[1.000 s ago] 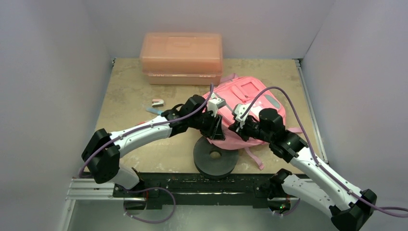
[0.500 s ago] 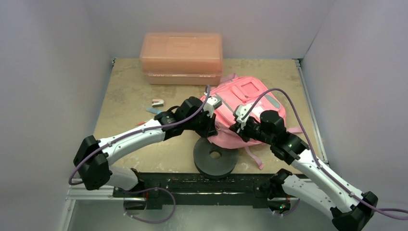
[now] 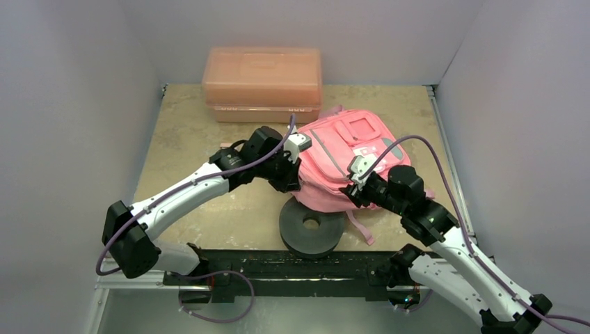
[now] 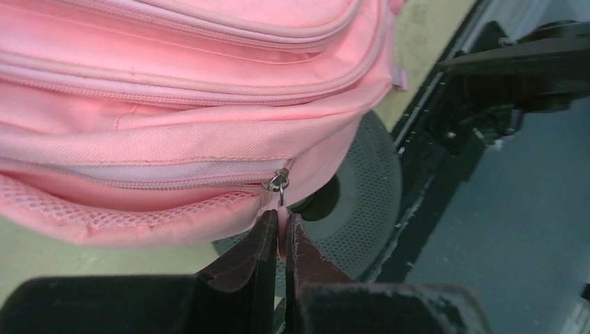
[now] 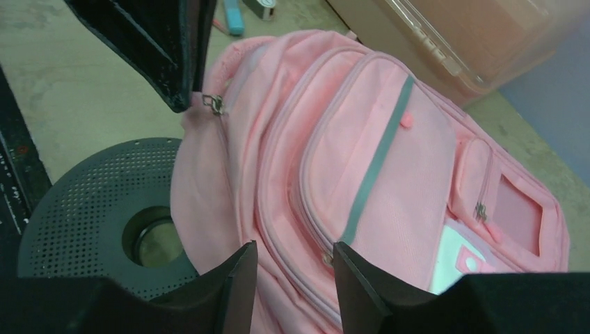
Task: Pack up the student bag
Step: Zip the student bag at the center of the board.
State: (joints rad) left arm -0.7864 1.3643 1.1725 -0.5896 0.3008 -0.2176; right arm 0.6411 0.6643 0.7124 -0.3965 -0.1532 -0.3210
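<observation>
Left wrist view: left gripper (image 4: 280,236) apparently pinches the zipper pull (image 4: 278,184), the best hold on the limp student bag (image 4: 174,104); right gripper (image 5: 292,261) partly open.

Two white-and-black arms, as I saw them from the console.

The left arm (image 3: 188,191) and right arm (image 3: 463,254) each had smooth white shells on the long links and bulky matte-black housings at the joints. A thin purple cable (image 3: 417,139) ran loosely along each one, and a small pale block (image 3: 299,142) sat at each wrist. On my wrist feeds, the left gripper (image 4: 280,223) and right gripper (image 5: 292,254) showed black wedge-shaped fingers (image 5: 358,282) with rough, scuffed edges.
</observation>
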